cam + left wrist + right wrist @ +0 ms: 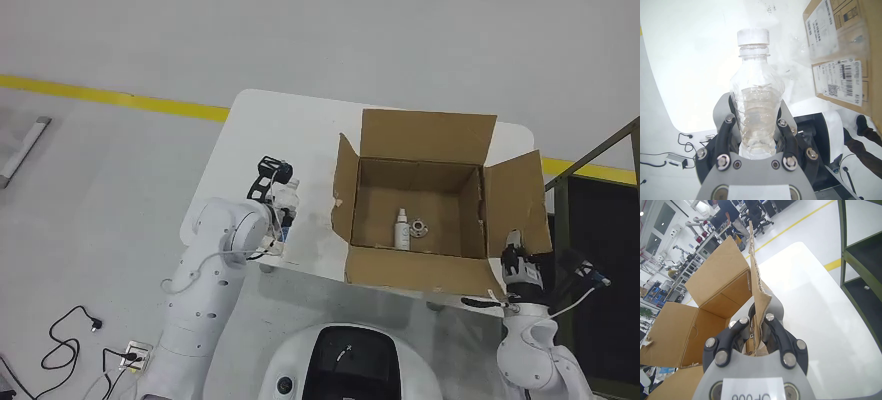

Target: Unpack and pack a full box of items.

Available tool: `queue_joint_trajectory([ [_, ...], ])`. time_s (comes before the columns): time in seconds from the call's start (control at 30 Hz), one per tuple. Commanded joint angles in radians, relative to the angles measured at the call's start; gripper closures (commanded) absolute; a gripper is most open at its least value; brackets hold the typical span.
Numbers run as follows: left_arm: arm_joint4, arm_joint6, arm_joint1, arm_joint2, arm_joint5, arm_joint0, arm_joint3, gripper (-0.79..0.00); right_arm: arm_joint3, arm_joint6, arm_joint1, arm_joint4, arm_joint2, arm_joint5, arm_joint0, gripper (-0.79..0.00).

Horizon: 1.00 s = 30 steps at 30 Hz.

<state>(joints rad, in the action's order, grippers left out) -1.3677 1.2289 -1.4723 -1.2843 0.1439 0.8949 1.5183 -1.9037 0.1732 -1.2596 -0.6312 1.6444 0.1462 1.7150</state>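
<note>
The open cardboard box (410, 268) sits on the white bench (300, 130). A small white bottle (402, 229) and a ring-shaped piece (420, 230) lie side by side on its floor. The right claw (758, 311) is pinched onto the box's right-hand flap (755, 275). Beside the box's left wall, the left claw (755, 111) is closed around a clear bottle (757, 85) with a white cap.

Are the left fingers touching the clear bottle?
Touching. The left wrist view shows both fingers pressed against the clear bottle's sides, with no gap.
</note>
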Motion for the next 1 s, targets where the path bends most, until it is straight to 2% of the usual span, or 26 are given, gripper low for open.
queue_joint_trajectory([
  [0.0, -0.012, -0.025, 0.001, 0.009, 0.009, -0.006, -0.036, 0.0, 0.003, 0.004, -0.002, 0.002, -0.001, 0.021, -0.006, 0.0],
  [0.2, -0.026, -0.067, 0.003, 0.024, 0.022, -0.034, -0.13, 0.0, 0.008, 0.008, -0.009, 0.017, -0.006, 0.05, -0.027, 0.0],
  [0.57, -0.062, -0.152, 0.006, 0.058, 0.041, -0.078, -0.261, 0.0, -0.004, -0.042, -0.013, 0.003, -0.019, 0.002, -0.029, 0.0],
  [0.73, -0.066, -0.187, 0.002, 0.076, 0.017, -0.101, -0.331, 0.0, -0.017, -0.065, -0.013, -0.013, -0.009, -0.034, -0.015, 0.0],
  [0.97, -0.027, -0.181, -0.001, 0.072, -0.023, -0.117, -0.379, 0.0, -0.04, -0.086, -0.012, -0.006, 0.029, -0.058, 0.006, 0.0],
])
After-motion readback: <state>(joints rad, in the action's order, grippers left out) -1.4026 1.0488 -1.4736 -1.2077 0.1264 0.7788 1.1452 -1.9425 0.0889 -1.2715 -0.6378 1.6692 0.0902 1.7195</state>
